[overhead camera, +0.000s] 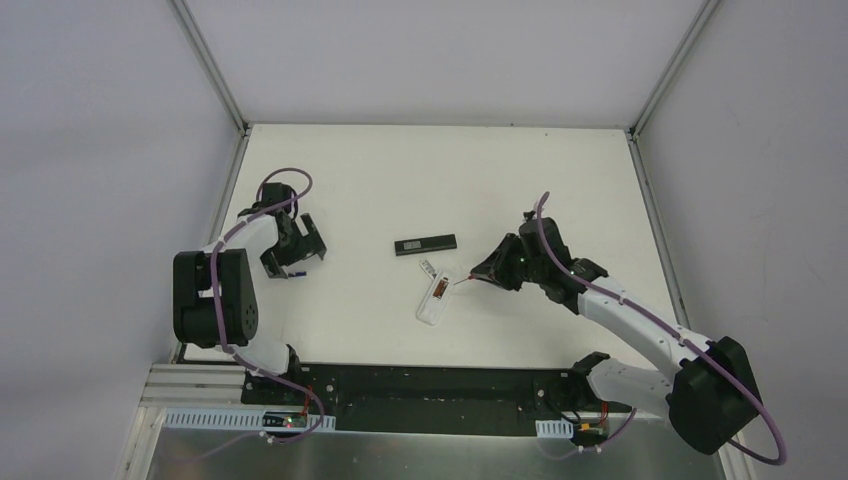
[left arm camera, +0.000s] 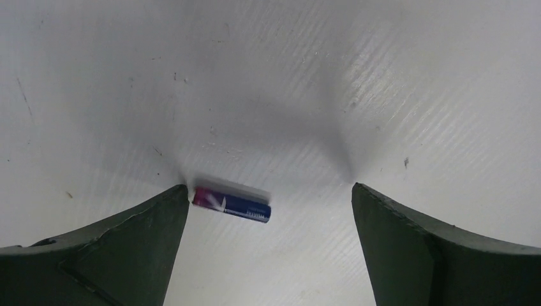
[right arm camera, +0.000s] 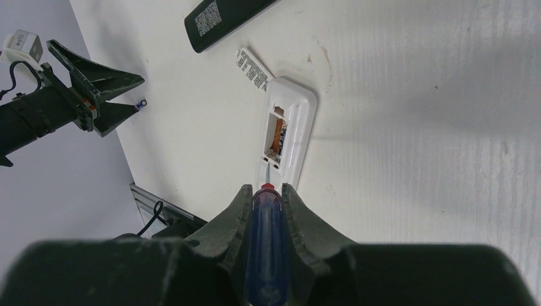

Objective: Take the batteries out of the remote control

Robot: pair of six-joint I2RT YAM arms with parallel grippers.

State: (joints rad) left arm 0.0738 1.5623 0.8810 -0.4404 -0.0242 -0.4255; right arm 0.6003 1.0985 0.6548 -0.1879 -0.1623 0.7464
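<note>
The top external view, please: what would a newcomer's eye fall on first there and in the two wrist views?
Most striking is the white remote at the centre of the table, opened to show an orange battery, with the right gripper aiming a blue-handled screwdriver at it. At the left, a blue battery lies on the table between the fingers of the open left gripper.

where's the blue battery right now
In the left wrist view the blue battery lies on the table between the fingers of the open left gripper, well left of the white remote.
</note>
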